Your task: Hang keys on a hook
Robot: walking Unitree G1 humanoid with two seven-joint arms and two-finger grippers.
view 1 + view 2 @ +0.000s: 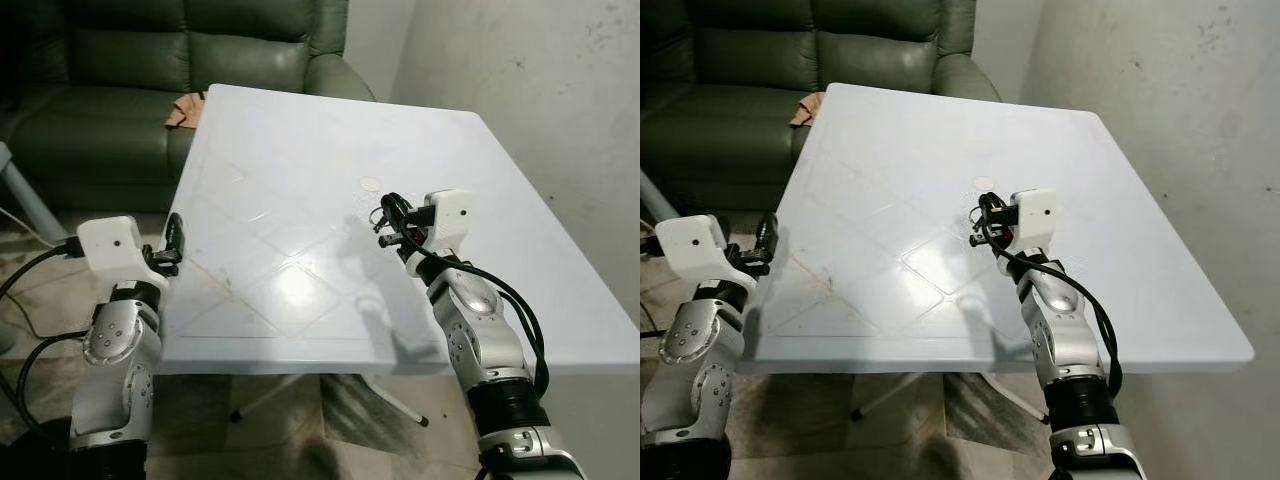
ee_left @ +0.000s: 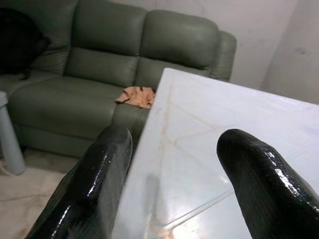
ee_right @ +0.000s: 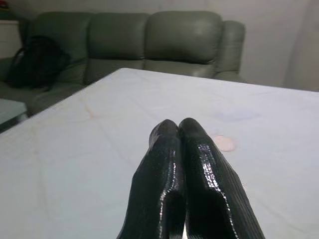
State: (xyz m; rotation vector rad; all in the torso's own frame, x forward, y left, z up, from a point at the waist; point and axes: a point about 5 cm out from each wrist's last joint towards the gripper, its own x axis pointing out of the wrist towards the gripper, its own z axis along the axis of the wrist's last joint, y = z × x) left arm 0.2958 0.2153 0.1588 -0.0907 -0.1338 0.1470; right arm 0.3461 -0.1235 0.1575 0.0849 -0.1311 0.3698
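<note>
Two tools hover at the white surface point(image 1: 300, 150): left tool point(image 2: 172, 164) spread (straddling its edge), right tool point(image 3: 178, 130) clenched, grasping nothing.

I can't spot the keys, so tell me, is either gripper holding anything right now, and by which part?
Nothing is held. The right gripper is shut above the white table, fingers pressed together with nothing between them. The left gripper is open at the table's edge, its gap bare.

Two jointed silver metal arms point(image 1: 480, 335) are seen, each capped by a white boxy wrist housing point(image 1: 449, 215); glossy black ribbed fingers point(image 3: 199, 169); black looping cables point(image 1: 515, 300).
</note>
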